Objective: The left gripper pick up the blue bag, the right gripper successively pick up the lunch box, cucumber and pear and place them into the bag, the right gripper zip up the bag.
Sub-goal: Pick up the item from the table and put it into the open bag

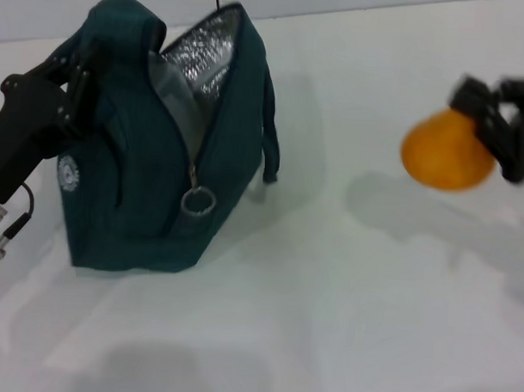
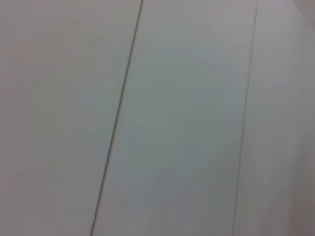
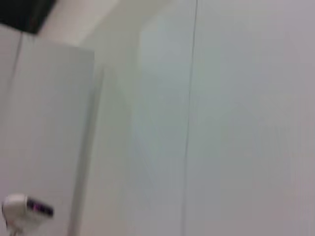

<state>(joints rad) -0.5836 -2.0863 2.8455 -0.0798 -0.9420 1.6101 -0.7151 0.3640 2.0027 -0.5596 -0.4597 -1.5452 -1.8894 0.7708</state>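
Note:
The blue bag [image 1: 151,158] stands upright at the left of the white table, its zip open and its silver foil lining [image 1: 202,56] showing at the top. My left gripper [image 1: 72,78] is shut on the bag's handle at its upper left edge. At the right, my right gripper [image 1: 484,126] is shut on the orange-yellow pear [image 1: 446,151] and holds it above the table, well apart from the bag. The lunch box and cucumber are out of view. Both wrist views show mostly pale wall panels.
The bag's ring zip pull [image 1: 197,200] hangs at its front. A loose handle strap [image 1: 270,136] droops down the bag's right side. White table [image 1: 327,319] stretches between the bag and the pear.

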